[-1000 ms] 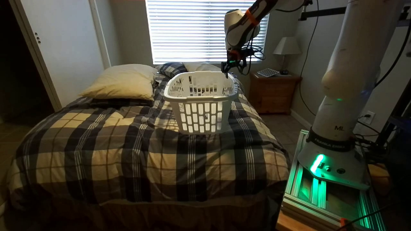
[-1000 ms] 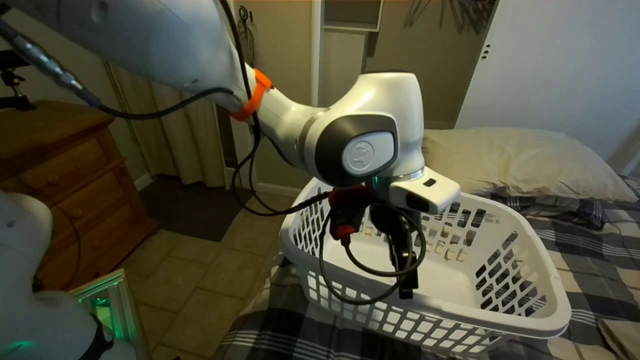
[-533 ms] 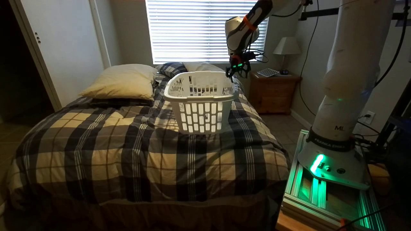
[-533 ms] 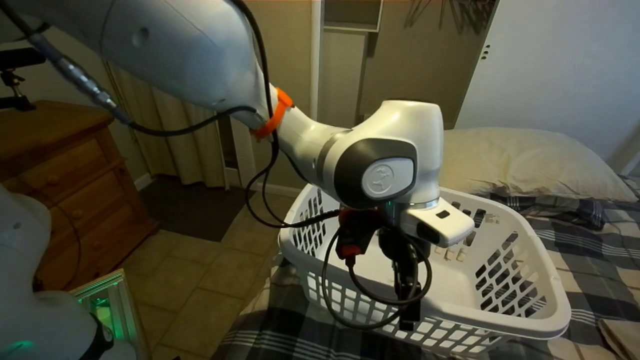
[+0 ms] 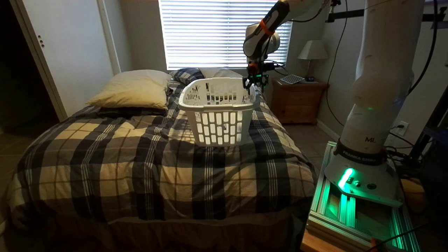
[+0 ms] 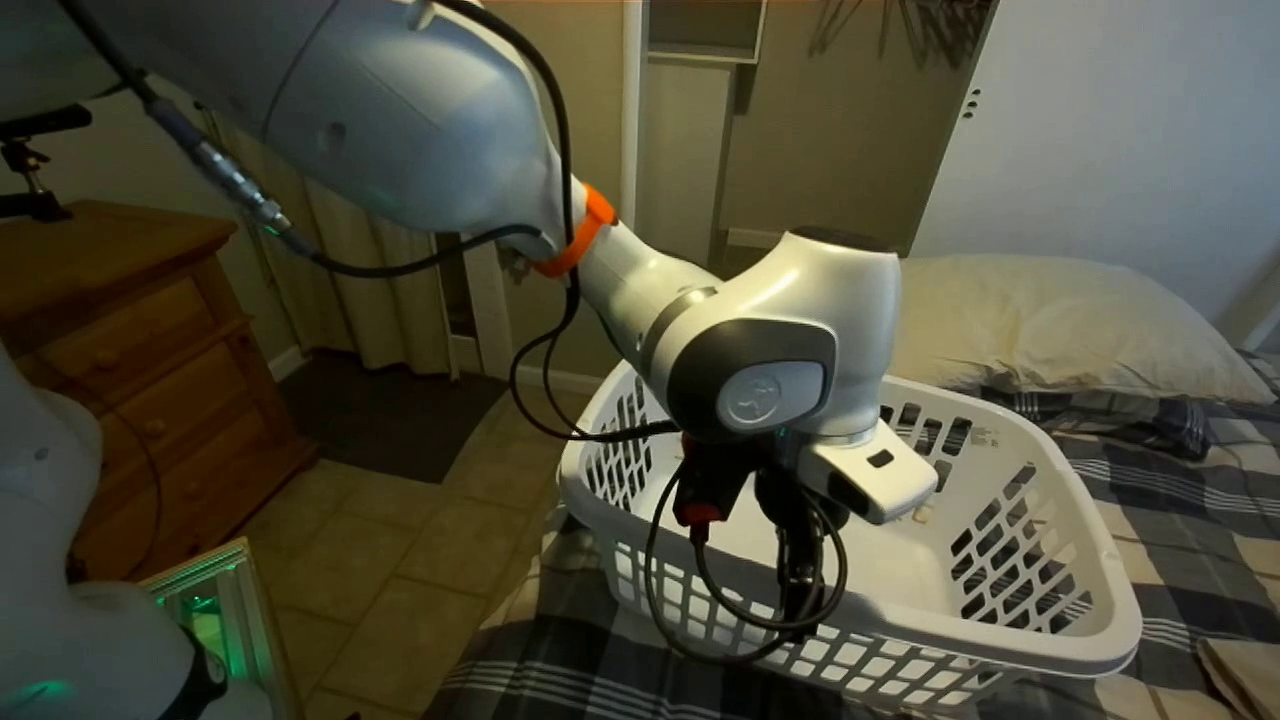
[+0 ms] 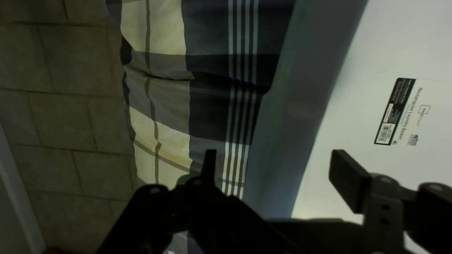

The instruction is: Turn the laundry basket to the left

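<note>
The laundry basket [image 5: 224, 107] is white plastic with slotted sides and a thick rim. It stands upright on the plaid bed and shows in both exterior views, its long rim near me in an exterior view [image 6: 985, 630]. My gripper [image 5: 256, 88] is open at the basket's long side nearest the robot base; it also shows from behind [image 6: 798, 610], partly hidden by cables. In the wrist view the gripper [image 7: 274, 165] has the basket's rim [image 7: 300, 91] between its spread fingers. One finger is on the bed side, the other over the basket's inside. I cannot tell whether they touch it.
The plaid bed [image 5: 147, 178] bears a cream pillow [image 5: 134, 89] beyond the basket. A wooden nightstand [image 5: 297, 101] with a lamp [image 5: 312, 50] stands past the bed. A wooden dresser [image 6: 130, 340] is behind the arm. Loose cables [image 6: 690, 645] hang by the gripper.
My gripper has come down to the near long rim, moving almost straight down. The basket has not visibly moved.
</note>
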You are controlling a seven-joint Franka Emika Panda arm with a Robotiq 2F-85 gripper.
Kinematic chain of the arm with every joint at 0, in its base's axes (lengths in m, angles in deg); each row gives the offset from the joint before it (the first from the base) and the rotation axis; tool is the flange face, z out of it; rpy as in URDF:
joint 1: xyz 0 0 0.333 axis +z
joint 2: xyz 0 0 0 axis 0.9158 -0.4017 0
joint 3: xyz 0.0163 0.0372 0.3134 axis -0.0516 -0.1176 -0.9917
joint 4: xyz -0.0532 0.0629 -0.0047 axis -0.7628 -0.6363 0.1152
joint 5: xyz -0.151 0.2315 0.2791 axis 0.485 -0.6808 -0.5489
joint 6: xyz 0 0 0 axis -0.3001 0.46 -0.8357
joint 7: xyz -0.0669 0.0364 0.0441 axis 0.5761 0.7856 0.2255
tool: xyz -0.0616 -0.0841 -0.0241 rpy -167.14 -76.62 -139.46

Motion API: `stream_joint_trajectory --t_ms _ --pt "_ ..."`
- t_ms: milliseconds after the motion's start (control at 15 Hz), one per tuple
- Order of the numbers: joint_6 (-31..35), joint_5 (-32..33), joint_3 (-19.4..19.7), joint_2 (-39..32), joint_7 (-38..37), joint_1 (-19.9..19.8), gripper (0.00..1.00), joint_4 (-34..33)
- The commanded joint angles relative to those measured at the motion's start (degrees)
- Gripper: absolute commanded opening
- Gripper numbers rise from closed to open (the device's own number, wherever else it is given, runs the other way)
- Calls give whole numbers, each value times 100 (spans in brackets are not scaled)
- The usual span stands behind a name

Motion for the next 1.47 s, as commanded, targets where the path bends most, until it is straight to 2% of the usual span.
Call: stream_joint_trajectory --t_ms 0,267,400,600,800,1067,1133,1200,1267,1400 --pt "302 33 136 -16 223 128 52 -51" --pt "287 -52 151 -57 515 154 24 -114" --pt "66 -69 214 -105 205 189 12 -205" --pt "-319 -264 264 -134 -759 277 5 -415" --pt "-667 -697 188 -119 -1287 275 7 -599" --pt "-477 -1081 176 -55 -1894 315 7 -583" --pt "-523 -1119 146 -9 -1823 323 7 -551" --pt "-583 -876 175 -57 -1495 301 7 -500" --pt "-601 -877 169 -57 -1465 312 28 -496" --pt "-607 -875 172 -61 -1417 313 28 -475"
